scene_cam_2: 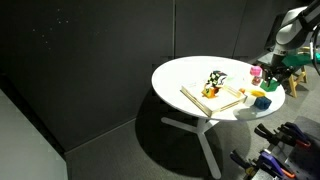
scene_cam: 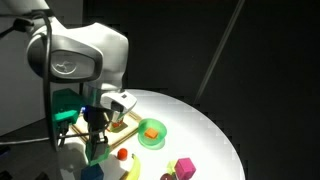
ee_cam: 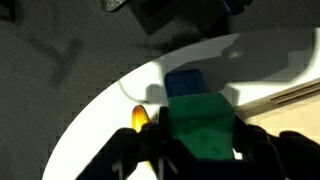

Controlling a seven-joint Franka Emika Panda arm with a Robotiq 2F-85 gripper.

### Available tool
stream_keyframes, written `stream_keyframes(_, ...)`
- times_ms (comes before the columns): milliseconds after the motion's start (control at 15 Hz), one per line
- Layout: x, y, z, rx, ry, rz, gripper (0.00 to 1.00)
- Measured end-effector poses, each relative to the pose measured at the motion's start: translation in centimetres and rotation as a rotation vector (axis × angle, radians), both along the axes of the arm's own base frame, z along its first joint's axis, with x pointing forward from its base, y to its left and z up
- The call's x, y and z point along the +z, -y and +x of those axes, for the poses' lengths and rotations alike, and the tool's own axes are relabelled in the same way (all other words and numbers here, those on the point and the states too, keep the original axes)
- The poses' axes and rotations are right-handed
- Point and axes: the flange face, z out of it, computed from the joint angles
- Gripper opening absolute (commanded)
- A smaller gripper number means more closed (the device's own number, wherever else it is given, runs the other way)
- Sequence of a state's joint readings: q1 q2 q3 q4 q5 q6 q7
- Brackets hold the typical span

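Note:
In the wrist view a green block (ee_cam: pixel 200 120) sits between my gripper's (ee_cam: pixel 198 152) dark fingers (ee_cam: pixel 135 152), which are shut on its sides. The block hangs above the white round table (ee_cam: pixel 110 110). Just beyond it, lower down, is a blue block (ee_cam: pixel 182 82), and a small orange-yellow object (ee_cam: pixel 140 117) lies to its left on the table. In both exterior views the gripper (scene_cam: pixel 97 135) (scene_cam_2: pixel 276 68) (scene_cam_2: pixel 272 73) hovers over the table's edge with the green block (scene_cam: pixel 98 150) in it.
A wooden frame (scene_cam: pixel 122 123) (scene_cam_2: pixel 212 98) lies on the table. A green bowl (scene_cam: pixel 152 134) holding something orange stands nearby. A banana (scene_cam: pixel 133 170), a small red object (scene_cam: pixel 122 154) and a pink cube (scene_cam: pixel 184 167) lie near the rim. The surroundings are dark.

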State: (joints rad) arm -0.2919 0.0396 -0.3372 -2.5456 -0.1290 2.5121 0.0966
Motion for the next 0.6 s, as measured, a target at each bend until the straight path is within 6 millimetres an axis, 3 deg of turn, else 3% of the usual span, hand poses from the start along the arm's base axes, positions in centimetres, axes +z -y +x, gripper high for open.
stream_keyframes(600,3.3,-0.1,5.4,-0.084,0.04,-0.044,0.31)
